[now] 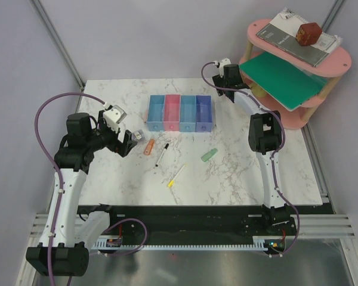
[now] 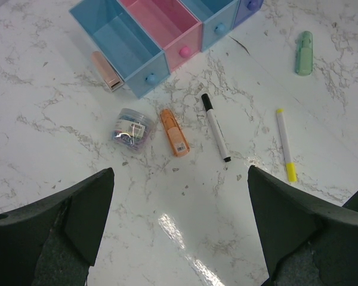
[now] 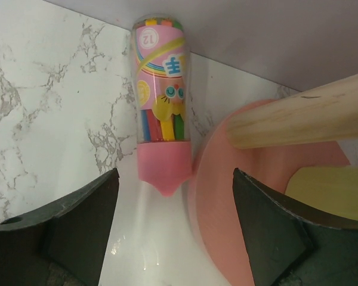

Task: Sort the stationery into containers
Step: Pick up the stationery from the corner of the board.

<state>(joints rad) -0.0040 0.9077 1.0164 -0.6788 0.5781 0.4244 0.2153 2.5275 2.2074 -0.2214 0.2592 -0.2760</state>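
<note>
The left pincer [image 2: 179, 173] gaped empty above the orange eraser [image 2: 175, 132], pen [image 2: 216, 127] and pencil [image 2: 285, 145] lying on the desk [image 2: 48, 149] before the bins [image 2: 144, 77], while the right pincer [image 3: 173, 176], likewise spread, hung over a crayon tube [image 3: 161, 101] beside the pink shelf [image 3: 227, 196].

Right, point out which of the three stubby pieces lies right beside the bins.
The pale pink one, alongside the end light-blue bin; the orange one and the green one lie farther out.

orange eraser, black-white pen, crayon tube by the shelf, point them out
orange eraser [image 2: 175, 132], left wrist view, middle of its body.
black-white pen [image 2: 216, 129], left wrist view, mid white barrel.
crayon tube [image 3: 161, 89], right wrist view, printed label above the pink cap.
</note>
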